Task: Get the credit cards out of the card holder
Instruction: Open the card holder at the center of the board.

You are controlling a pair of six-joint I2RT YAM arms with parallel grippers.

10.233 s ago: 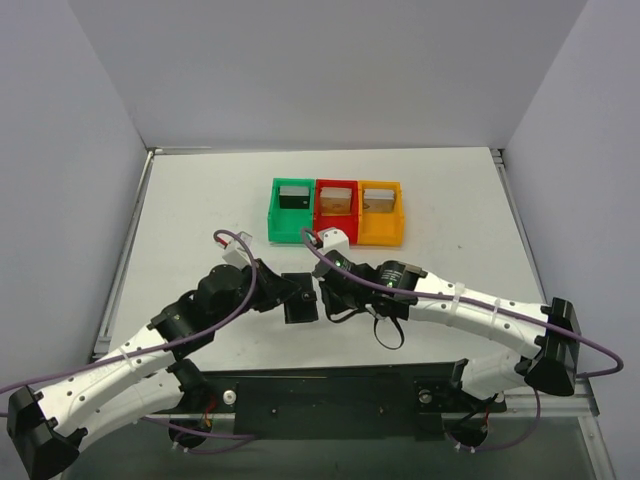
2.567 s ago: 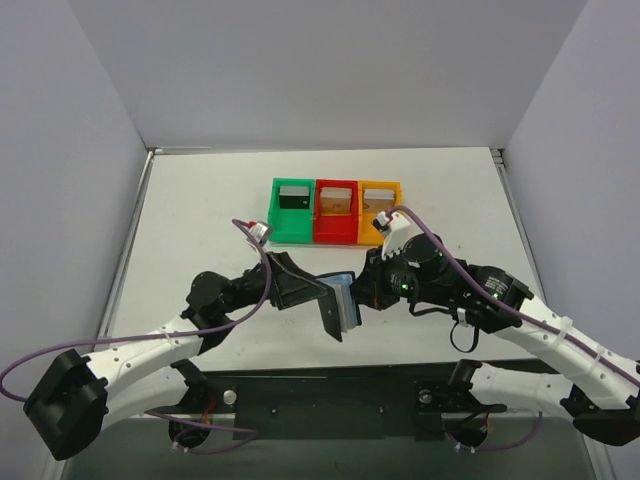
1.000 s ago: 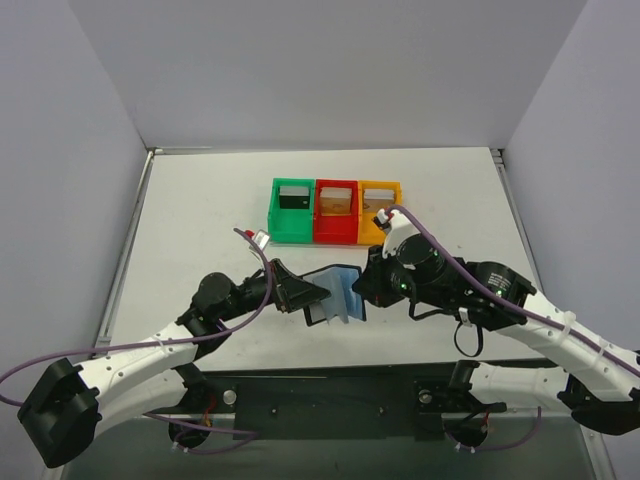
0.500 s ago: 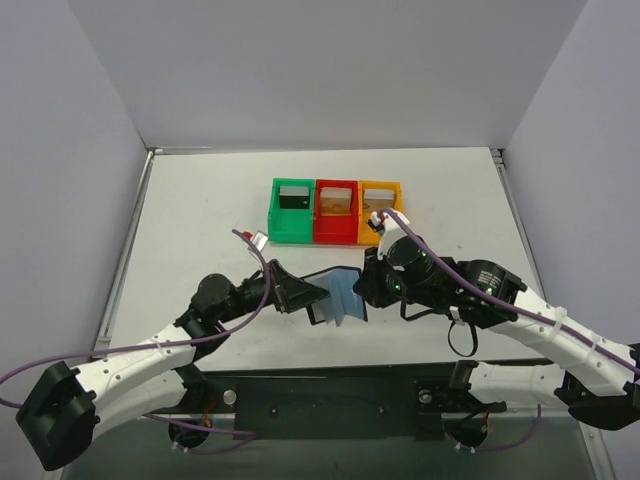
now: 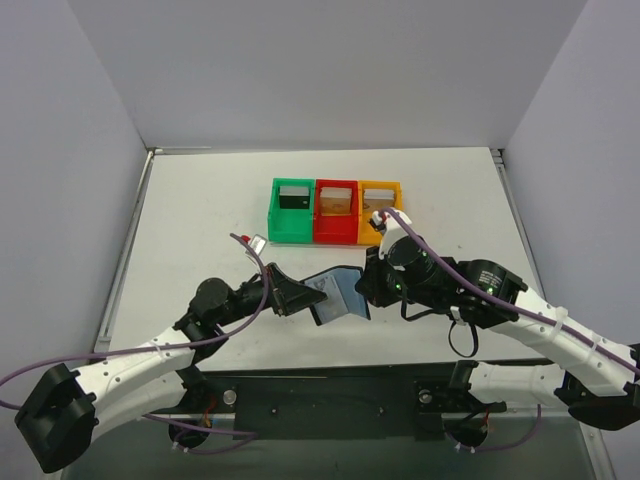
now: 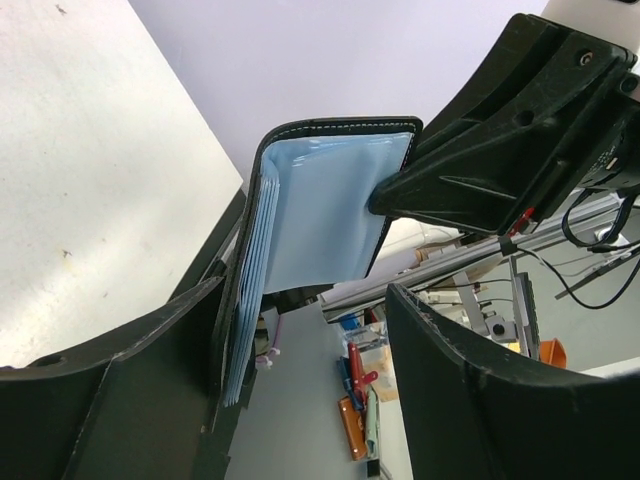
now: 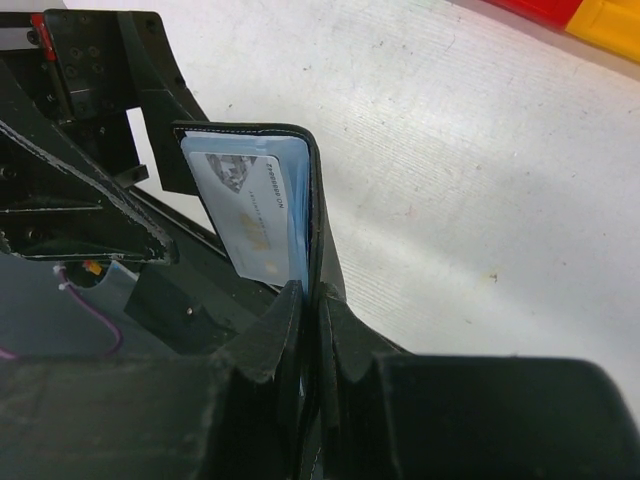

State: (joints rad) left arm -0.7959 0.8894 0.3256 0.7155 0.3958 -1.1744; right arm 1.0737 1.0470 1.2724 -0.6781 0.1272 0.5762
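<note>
— Gripping anything, the right gripper (image 7: pixel 312 300)?
— Clamped on the open card holder (image 5: pixel 336 290), held near the red bin (image 5: pixel 336 212), arm-side; a card (image 7: pixel 250 225) shows inside.
— And the left gripper (image 6: pixel 305 298)?
— Jaws spread wide, holder between them.

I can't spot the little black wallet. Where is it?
In the top view the card holder is mid-table, in front of the red bin, between the left gripper and the right gripper, which pinches its edge.

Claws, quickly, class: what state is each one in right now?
Left claw: open, straddling the card holder without clamping it.
Right claw: closed, pinching the card holder's cover.
</note>
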